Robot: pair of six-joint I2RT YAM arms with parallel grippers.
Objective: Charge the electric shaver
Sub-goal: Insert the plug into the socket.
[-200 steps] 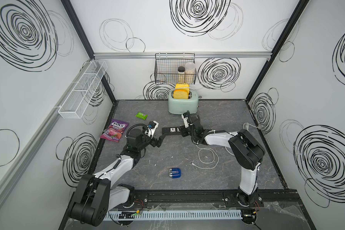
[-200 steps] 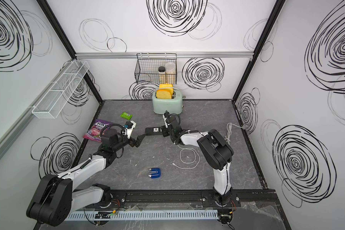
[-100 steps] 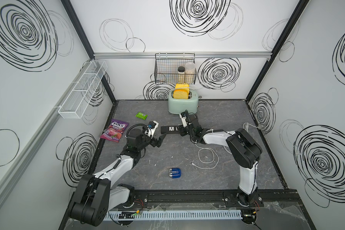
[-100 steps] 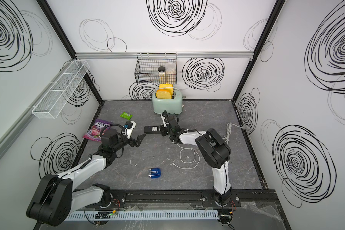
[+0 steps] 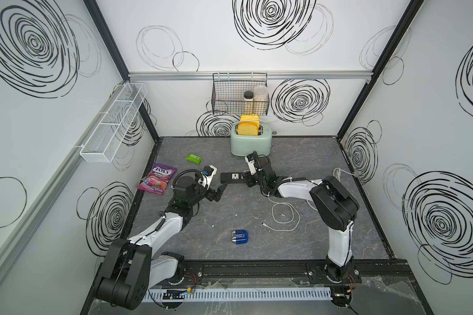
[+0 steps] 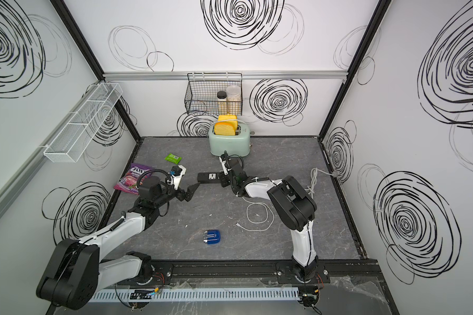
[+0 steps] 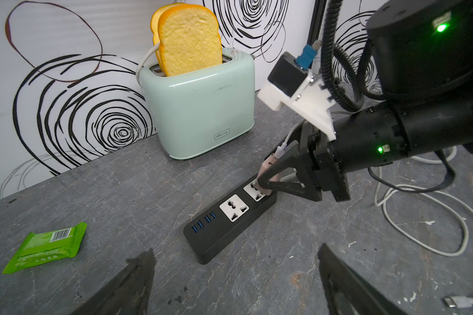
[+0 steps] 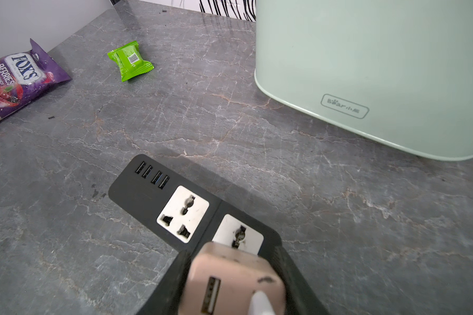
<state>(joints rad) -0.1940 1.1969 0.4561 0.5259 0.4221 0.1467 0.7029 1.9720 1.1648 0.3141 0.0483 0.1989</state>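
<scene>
Blue glossy shaver [image 5: 240,236] lies free; right pincer [image 8: 231,261] grips pinkish cube plug [image 7: 268,164].

Bright, even, diffuse light. Soft faint shadows beside power strip [image 8: 131,191], under toaster [image 8: 366,68]. Mild sheen on toaster. 2 wrist views bowed at edges; pink plug [image 8: 230,272] close-up blurred.

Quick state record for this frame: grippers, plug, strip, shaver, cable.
left gripper: open, empty, near the USB end of the power strip
right gripper: shut on the charger plug
plug position: tilted at the strip's second socket; whether it is seated cannot be told
electric shaver: on the table, apart from both arms
cable's free end: loose on the table
</scene>
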